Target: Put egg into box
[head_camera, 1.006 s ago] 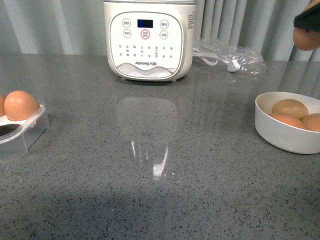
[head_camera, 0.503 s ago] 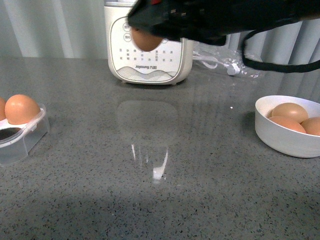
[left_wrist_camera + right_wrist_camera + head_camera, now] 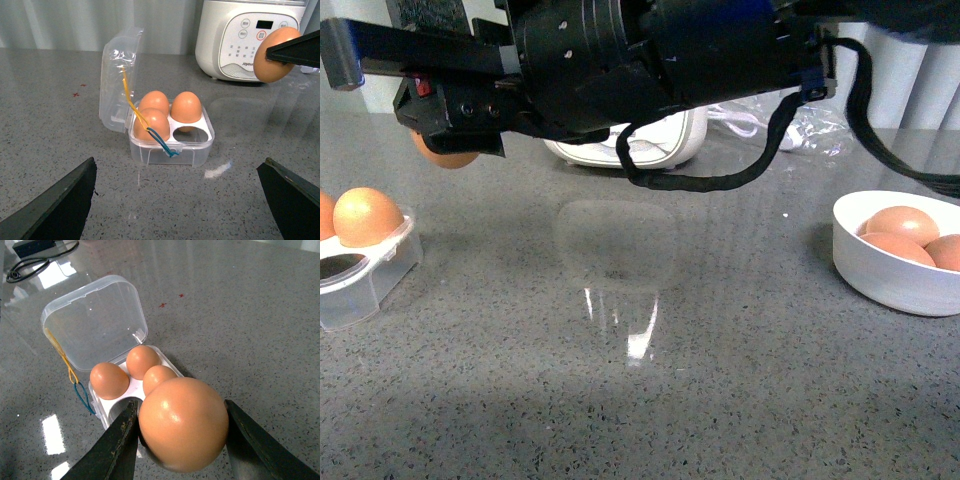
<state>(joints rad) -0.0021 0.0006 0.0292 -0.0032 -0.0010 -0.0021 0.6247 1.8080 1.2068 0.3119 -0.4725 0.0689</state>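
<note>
My right gripper (image 3: pixel 450 135) is shut on the egg (image 3: pixel 445 155) and holds it in the air, a little right of and above the box (image 3: pixel 360 275) at the table's left edge. In the right wrist view the egg (image 3: pixel 182 422) sits between both fingers, just above the open box (image 3: pixel 100 412). The box holds three brown eggs and has one empty cup (image 3: pixel 120 410). Its clear lid (image 3: pixel 95 320) stands open. In the left wrist view the box (image 3: pixel 170 145) lies ahead of my open, empty left gripper (image 3: pixel 175 210), and the held egg (image 3: pixel 275 54) hangs beyond it.
A white bowl (image 3: pixel 880 275) with three brown eggs stands at the right. A white cooker (image 3: pixel 245 40) stands at the back, partly hidden by my right arm in the front view. A yellow and blue band (image 3: pixel 150 127) hangs over the box. A clear plastic bag (image 3: pixel 820 125) lies behind.
My right arm has swung left with the egg, from the far right, past the cooker, to a spot above the table near the box. The box and bowl have not moved.
</note>
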